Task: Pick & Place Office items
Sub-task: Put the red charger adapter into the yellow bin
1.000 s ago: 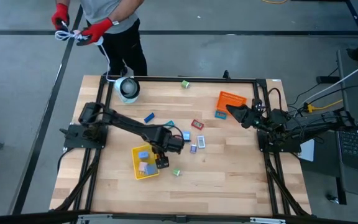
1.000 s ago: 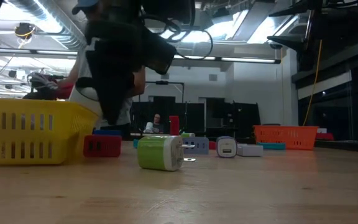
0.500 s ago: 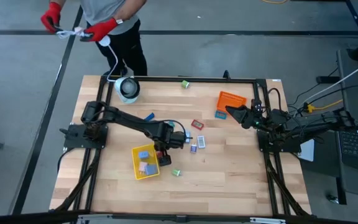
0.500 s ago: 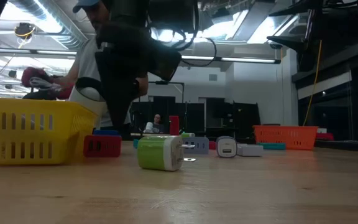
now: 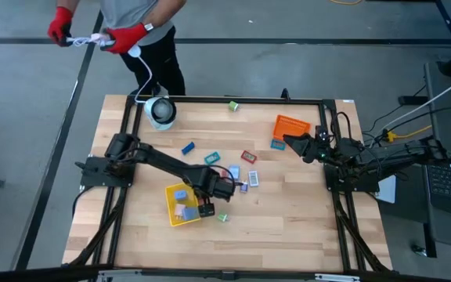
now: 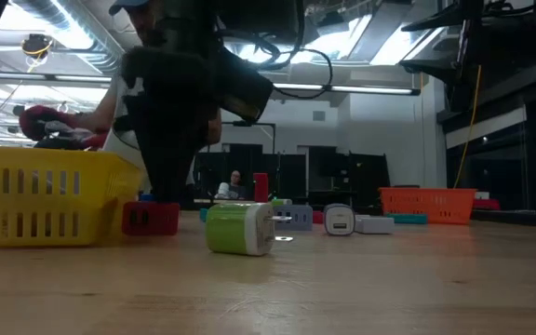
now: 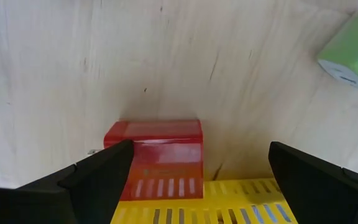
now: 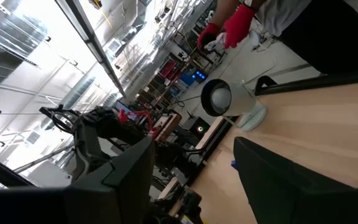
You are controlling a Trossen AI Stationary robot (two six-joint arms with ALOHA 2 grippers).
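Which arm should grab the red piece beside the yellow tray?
Left. The left gripper hangs open right over the red piece beside the yellow tray; the right gripper waits by the orange tray.

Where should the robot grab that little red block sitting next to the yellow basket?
Probably from above, across the two free side faces of the red block. It lies flat against the yellow basket, so that side is blocked. The open left gripper already straddles it.

You can't see the left gripper [image 5: 207,205] fingertips from overhead, the wrist covers them. Red piece [image 7: 157,159] is partly hidden behind the left gripper. Green piece [image 7: 352,53] is cut off by the frame edge. Pieces inside the tray are visible from overhead.
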